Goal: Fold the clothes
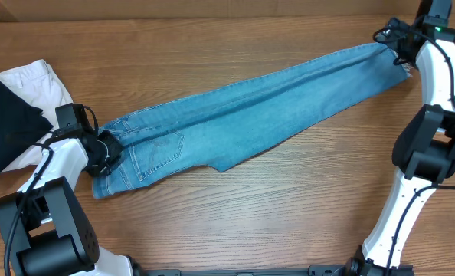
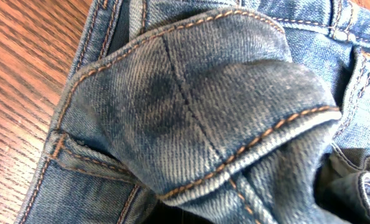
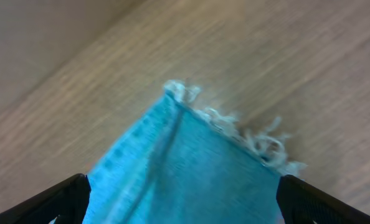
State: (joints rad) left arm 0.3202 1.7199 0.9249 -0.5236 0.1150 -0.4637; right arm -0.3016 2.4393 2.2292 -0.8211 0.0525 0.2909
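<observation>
The light blue jeans lie folded lengthwise in a long diagonal strip from lower left to upper right. My left gripper is at the waistband end, by a stitched back pocket. In the left wrist view bunched denim fills the frame and hides the fingers, and the gripper looks shut on it. My right gripper is at the ankle end. In the right wrist view its fingers stand wide apart with the jeans leg between them, and the frayed hem lies just beyond.
A black folded garment lies on a white folded garment at the table's left edge, close behind my left arm. The wooden table shows bare in front of the jeans.
</observation>
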